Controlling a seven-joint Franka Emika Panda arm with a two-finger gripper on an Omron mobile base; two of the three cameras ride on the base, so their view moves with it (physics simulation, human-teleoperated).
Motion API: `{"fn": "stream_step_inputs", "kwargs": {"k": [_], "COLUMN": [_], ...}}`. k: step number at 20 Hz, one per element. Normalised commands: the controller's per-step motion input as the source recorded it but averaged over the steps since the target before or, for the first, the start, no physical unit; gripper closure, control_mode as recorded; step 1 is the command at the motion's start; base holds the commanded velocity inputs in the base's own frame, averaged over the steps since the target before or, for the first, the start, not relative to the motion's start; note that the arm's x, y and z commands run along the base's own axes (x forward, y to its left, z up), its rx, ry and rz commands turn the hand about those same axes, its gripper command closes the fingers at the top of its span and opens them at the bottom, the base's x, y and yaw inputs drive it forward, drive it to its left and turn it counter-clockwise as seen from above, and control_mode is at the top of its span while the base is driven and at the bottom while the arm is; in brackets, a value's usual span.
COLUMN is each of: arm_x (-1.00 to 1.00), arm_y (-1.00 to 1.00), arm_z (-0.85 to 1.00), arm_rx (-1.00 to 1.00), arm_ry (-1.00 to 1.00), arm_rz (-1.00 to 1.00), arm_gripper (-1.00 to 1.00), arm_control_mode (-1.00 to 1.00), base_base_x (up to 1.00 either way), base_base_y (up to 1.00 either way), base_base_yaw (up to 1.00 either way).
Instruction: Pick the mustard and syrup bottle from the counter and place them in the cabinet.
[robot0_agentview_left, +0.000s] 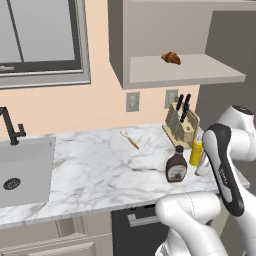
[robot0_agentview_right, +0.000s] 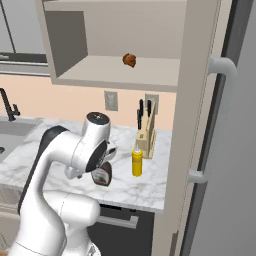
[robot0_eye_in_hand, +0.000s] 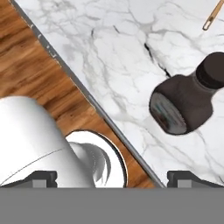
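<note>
Gripper (robot0_eye_in_hand: 112, 177) fingers spread wide, nothing held. Syrup bottle (robot0_agentview_left: 176, 166) upright near counter (robot0_agentview_left: 100, 170) front edge, right end; mustard (robot0_agentview_left: 196, 151) just beside, toward the wall. I risk tipping syrup off the edge if descent clips cap.

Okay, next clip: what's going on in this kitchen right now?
A white robot arm is set to move two bottles into the cabinet, but nothing is picked up yet. The syrup bottle and the mustard both stand upright on the counter near the knife block. The end effector is open and empty, looking down on the syrup bottle. A croissant already sits on the cabinet shelf.
</note>
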Motion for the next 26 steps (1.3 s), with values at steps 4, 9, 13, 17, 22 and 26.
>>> {"fn": "stream_step_inputs", "kwargs": {"k": [4, 9, 13, 17, 22, 26], "arm_x": [0.00, 0.12, 0.15, 0.30, 0.31, 0.29], "arm_y": [-0.20, -0.32, -0.37, -0.34, -0.24, -0.06], "arm_z": [-0.19, -0.15, -0.10, -0.04, -0.06, -0.08], "arm_rx": [-0.05, 0.00, 0.00, 0.00, 0.00, 0.00], "arm_ry": [-0.12, -0.07, -0.06, -0.01, 0.00, 0.00], "arm_rz": [0.06, 0.06, 0.09, 0.12, 0.19, 0.18], "arm_gripper": [-1.00, -1.00, -1.00, -1.00, -1.00, -1.00], "arm_control_mode": [-1.00, -1.00, -1.00, -1.00, -1.00, -1.00], "base_base_x": [0.00, 0.00, 0.00, 0.00, 0.00, 0.00], "base_base_y": [0.00, 0.00, 0.00, 0.00, 0.00, 0.00], "base_base_yaw": [0.00, 0.00, 0.00, 0.00, 0.00, 0.00]}}
